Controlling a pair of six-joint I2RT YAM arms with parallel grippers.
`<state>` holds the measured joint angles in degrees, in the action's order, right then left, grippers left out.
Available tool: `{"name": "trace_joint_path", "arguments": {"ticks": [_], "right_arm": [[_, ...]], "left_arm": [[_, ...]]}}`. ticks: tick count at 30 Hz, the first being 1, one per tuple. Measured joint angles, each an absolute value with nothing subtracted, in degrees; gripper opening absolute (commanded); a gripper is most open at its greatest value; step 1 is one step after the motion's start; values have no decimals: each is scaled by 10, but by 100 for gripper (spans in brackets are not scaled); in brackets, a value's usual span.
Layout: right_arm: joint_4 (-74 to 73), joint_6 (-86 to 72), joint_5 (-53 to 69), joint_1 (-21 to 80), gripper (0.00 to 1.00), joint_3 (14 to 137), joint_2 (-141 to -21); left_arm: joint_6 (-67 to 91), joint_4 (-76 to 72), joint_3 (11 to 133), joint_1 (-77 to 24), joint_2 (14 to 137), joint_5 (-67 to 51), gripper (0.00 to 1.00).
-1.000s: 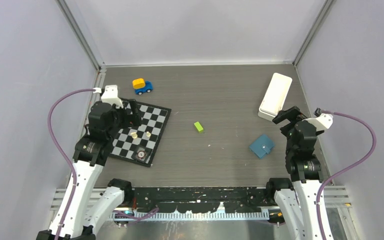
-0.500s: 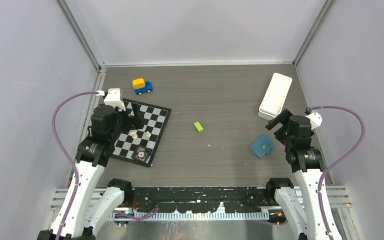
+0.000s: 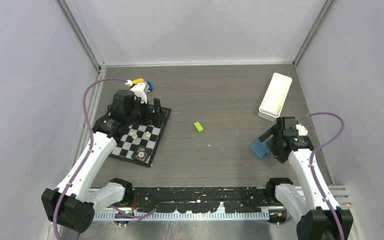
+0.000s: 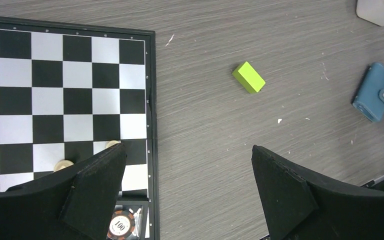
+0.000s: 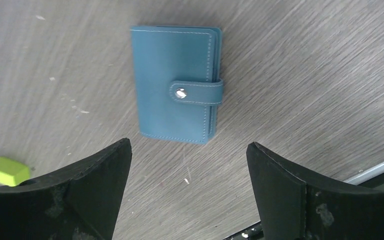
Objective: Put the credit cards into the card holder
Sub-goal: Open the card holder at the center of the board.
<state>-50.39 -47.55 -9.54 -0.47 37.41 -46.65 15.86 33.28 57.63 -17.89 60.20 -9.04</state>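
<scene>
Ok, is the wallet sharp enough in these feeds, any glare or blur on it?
Right wrist: wallet crisp, evenly lit, stitching readable, only a pinpoint glint on the snap. Left wrist: small at the right edge, sharp, no glare. Top: small, partly hidden by the right arm, shadows faint.

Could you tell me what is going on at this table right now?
Nothing is being held yet. The right hand hovers open just above the card holder, which lies closed on the table with its strap snapped. The left hand hangs open over the edge of the chessboard, well away from the holder. I cannot make out any credit cards in these views.
</scene>
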Motion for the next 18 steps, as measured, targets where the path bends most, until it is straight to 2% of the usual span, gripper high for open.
{"name": "trace_joint_path", "arguments": {"ticks": [2, 5, 9, 14, 18], "right_arm": [[-494, -485, -96, -5, 88, 364, -501], [-472, -494, -91, -5, 81, 343, -536], [-416, -497, -70, -4, 78, 323, -592], [-353, -492, -56, 35, 73, 319, -656], [-309, -477, -55, 91, 61, 339, -708]], "left_arm": [[158, 333, 576, -179, 602, -97, 99], [156, 333, 576, -180, 601, -103, 100], [147, 333, 576, -183, 600, -103, 100], [145, 333, 576, -190, 600, -107, 100], [143, 333, 575, -197, 603, -121, 99]]}}
